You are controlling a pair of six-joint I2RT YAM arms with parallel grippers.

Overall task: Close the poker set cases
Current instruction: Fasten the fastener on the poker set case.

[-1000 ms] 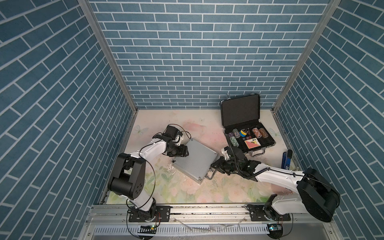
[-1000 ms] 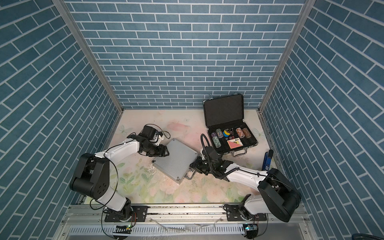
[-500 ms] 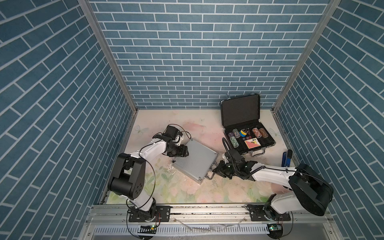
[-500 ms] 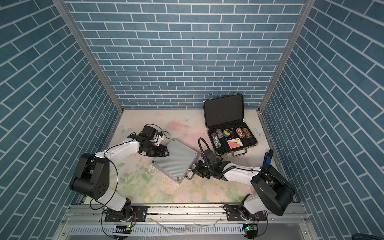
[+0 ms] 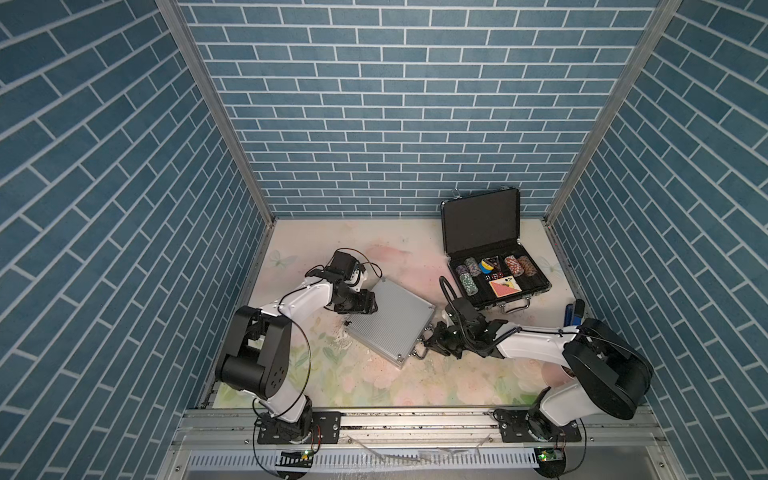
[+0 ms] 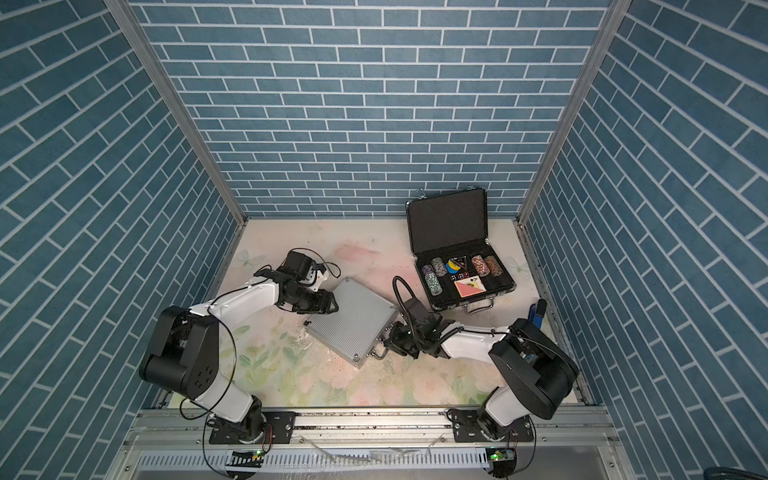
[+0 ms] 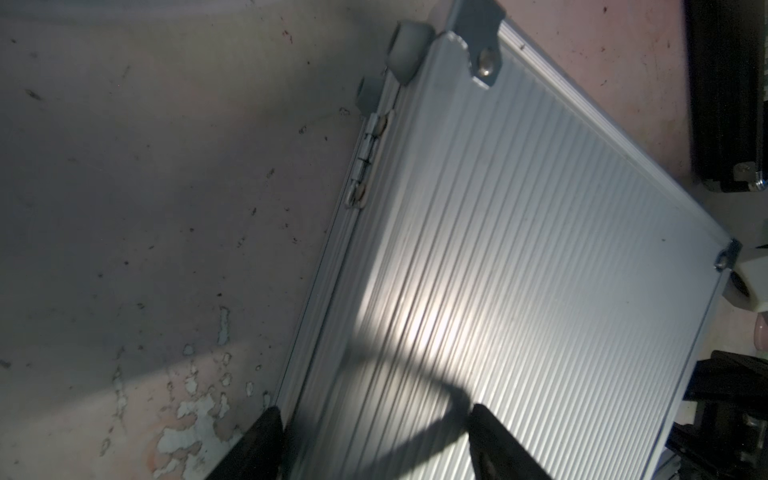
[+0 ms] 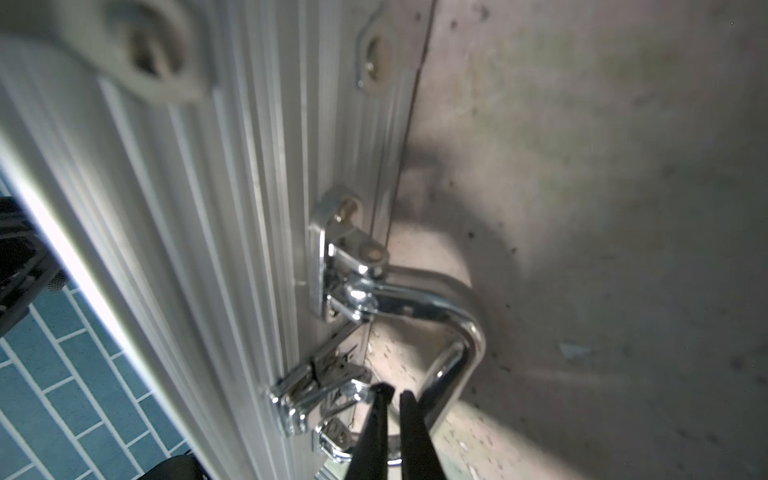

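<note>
Right fingers nearer the silver case's handle and latch.

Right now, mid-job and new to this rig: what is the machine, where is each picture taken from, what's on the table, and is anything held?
Two white robot arms stand at the front edge of the table, each ending in a two-fingered gripper. Two pictures look down on the whole scene from nearly the same spot; the other two come from a camera on each wrist. On the table: a silver case, lid down, and farther back a black case, open, with poker chips and cards inside. The left gripper is open over the silver case's hinged edge, holding nothing. The right gripper is shut, its tips by that case's latch and handle, apparently gripping nothing.
</note>
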